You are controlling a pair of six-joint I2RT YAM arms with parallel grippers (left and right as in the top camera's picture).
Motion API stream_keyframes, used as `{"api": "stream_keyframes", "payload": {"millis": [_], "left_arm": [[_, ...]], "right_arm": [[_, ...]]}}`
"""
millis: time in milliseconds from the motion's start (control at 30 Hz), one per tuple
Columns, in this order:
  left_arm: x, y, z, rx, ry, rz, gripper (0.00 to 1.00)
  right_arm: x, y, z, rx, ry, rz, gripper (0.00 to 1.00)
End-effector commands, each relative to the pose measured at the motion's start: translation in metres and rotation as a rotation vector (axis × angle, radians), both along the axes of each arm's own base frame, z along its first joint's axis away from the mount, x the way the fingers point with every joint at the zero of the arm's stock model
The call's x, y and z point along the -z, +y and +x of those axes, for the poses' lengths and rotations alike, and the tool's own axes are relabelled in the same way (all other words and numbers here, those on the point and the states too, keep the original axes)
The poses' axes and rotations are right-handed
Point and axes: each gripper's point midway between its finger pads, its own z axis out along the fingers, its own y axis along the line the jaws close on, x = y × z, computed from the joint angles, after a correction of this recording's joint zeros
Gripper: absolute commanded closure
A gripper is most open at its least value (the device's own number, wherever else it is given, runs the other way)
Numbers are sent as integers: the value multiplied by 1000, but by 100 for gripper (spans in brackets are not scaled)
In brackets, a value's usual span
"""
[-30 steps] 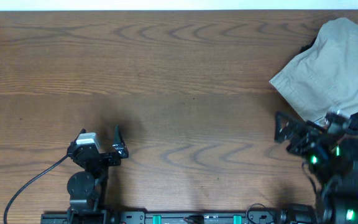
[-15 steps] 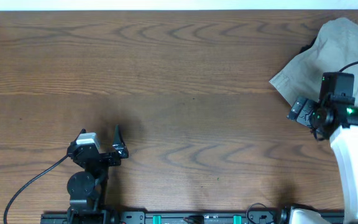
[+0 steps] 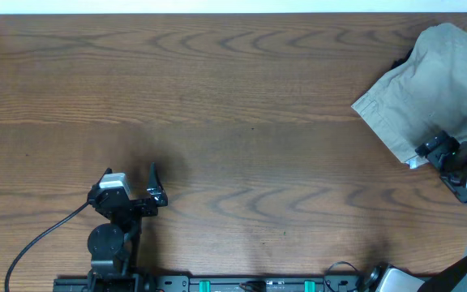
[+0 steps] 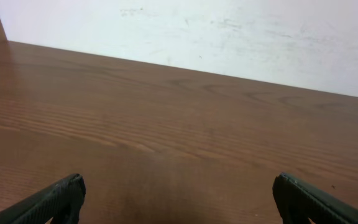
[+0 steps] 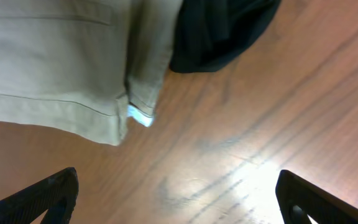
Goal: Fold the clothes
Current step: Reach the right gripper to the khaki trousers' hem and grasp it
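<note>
My right jaws hover spread over the near corner of the khaki clothes (image 3: pixel 436 81), heaped at the table's (image 3: pixel 217 105) far right (placed to grab it, I judge); my left jaws idle, spread.

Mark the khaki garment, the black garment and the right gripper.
khaki garment (image 3: pixel 432 81), overhead view, middle of the cloth.
black garment (image 5: pixel 219 28), right wrist view, its dark fold.
right gripper (image 5: pixel 176 199), right wrist view, midway between fingertips.
</note>
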Motion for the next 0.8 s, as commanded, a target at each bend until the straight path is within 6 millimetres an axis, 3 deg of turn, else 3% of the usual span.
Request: {"api": "stream_keyframes", "payload": {"millis": [0, 167, 767], "left_arm": [[15, 2, 0, -9, 33, 11, 2], [15, 2, 0, -9, 33, 11, 2], [15, 2, 0, -9, 33, 11, 2]], "right_arm": [[-5, 5, 11, 5, -58, 52, 1], [1, 1, 14, 9, -75, 31, 1], [54, -7, 27, 3, -124, 13, 2]]}}
